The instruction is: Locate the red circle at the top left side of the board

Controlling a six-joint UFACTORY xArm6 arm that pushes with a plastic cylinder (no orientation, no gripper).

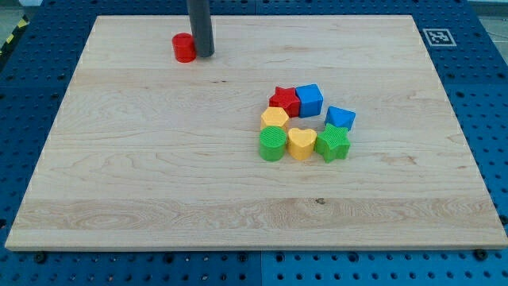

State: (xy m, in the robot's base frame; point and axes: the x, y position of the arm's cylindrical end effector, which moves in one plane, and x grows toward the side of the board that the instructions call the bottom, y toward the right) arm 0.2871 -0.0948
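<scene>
The red circle [183,48] sits near the top left of the wooden board [159,183]. My tip [204,55] stands right beside it, on its right side, touching or nearly touching it. The dark rod rises straight out of the view's top. The other blocks form a cluster right of the board's middle: a red star [281,99], a blue cube [310,99], a blue block [340,118], a yellow hexagon [274,119], a green cylinder [271,144], a yellow heart [301,143] and a green star [332,143].
The board lies on a blue perforated table [484,95]. A black-and-white marker tag [437,36] sits on the table just outside the board's top right corner.
</scene>
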